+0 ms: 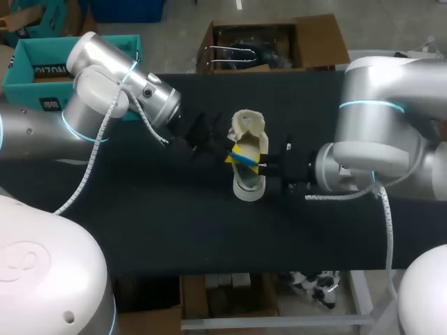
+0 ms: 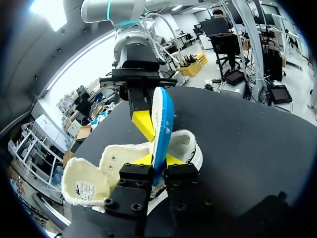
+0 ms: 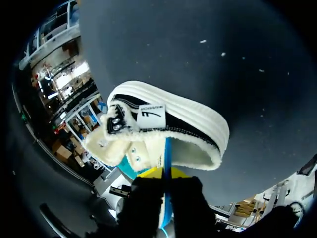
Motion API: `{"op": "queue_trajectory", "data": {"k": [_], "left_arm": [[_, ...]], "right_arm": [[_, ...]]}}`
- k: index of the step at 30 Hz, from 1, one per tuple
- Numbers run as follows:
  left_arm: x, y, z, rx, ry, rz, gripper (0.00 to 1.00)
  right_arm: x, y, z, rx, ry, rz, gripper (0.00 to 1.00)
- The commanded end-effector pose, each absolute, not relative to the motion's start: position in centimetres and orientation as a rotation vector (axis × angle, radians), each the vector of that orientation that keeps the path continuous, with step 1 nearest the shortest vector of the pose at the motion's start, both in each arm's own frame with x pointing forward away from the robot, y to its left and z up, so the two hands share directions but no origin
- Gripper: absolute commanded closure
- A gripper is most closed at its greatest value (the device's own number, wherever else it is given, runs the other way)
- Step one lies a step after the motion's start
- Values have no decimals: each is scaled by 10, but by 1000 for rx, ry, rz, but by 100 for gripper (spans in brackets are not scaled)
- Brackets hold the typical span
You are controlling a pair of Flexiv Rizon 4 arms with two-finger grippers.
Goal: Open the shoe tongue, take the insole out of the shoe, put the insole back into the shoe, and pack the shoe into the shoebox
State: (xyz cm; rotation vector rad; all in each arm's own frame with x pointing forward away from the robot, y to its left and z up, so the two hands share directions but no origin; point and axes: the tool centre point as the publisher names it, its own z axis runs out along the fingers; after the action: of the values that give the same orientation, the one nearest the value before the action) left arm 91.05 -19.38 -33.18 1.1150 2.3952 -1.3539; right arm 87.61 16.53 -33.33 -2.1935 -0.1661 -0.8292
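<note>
Left end effector (image 2: 157, 161): nearest the left wrist camera. Its yellow tips are closed on the insole, one on each side.
Right end effector (image 3: 166, 173): comes in from the opposite side of the shoe. Its tips press the same insole from both sides, so it is also clamped on it.
Insole (image 2: 162, 114): blue on one face and white on the other. It stands on edge in the shoe's opening, with its lower part inside and the rest above the collar, held by both arms.
Shoe (image 3: 188, 116): a fleece-lined low shoe with a dark upper and a pale sole. It rests sole-down near the middle of the desk (image 1: 174, 223), between the two arms.
Tongue (image 2: 84, 186): folded out and forward, lining up, which leaves the opening clear.
Step done: opening the tongue, in my judgement.
Step in hand: the insole is half in and half out. These views do not show whether it is coming out or going back in.
Steps left: the insole is not seated flat inside, and the shoe is on the desk rather than in a box, so packing is not yet done.
Shoebox: I cannot identify it with certainty in these views.
</note>
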Motion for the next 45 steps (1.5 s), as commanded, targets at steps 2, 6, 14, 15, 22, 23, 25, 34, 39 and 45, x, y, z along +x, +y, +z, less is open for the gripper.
{"op": "queue_trajectory", "data": {"k": [2, 6, 14, 15, 22, 23, 25, 34, 39, 45], "left_arm": [[912, -190, -336, 1105, 2407, -1357, 86], [910, -192, -340, 1115, 2415, -1358, 100], [911, -204, -349, 1117, 2428, -1296, 100], [913, -205, -351, 1108, 2431, -1282, 100], [927, -208, -358, 1047, 2457, -1257, 100], [927, -208, -359, 1041, 2459, -1263, 100], [927, -207, -359, 1040, 2460, -1266, 100], [912, -197, -345, 1057, 2422, -1313, 55], [899, -198, -337, 1080, 2383, -1337, 65], [890, -210, -340, 1104, 2373, -1305, 100]], "right_arm": [[878, 162, -335, -2194, -163, -819, 100], [875, 163, -330, -2205, -166, -828, 100], [880, 157, -338, -2216, -149, -821, 100], [882, 156, -340, -2215, -147, -817, 100], [898, 151, -357, -2221, -116, -754, 100], [899, 150, -359, -2219, -115, -751, 100], [900, 149, -361, -2216, -112, -746, 100], [894, 143, -360, -2225, -94, -755, 100], [893, 139, -361, -2227, -89, -756, 100], [896, 140, -363, -2218, -98, -741, 100]]}}
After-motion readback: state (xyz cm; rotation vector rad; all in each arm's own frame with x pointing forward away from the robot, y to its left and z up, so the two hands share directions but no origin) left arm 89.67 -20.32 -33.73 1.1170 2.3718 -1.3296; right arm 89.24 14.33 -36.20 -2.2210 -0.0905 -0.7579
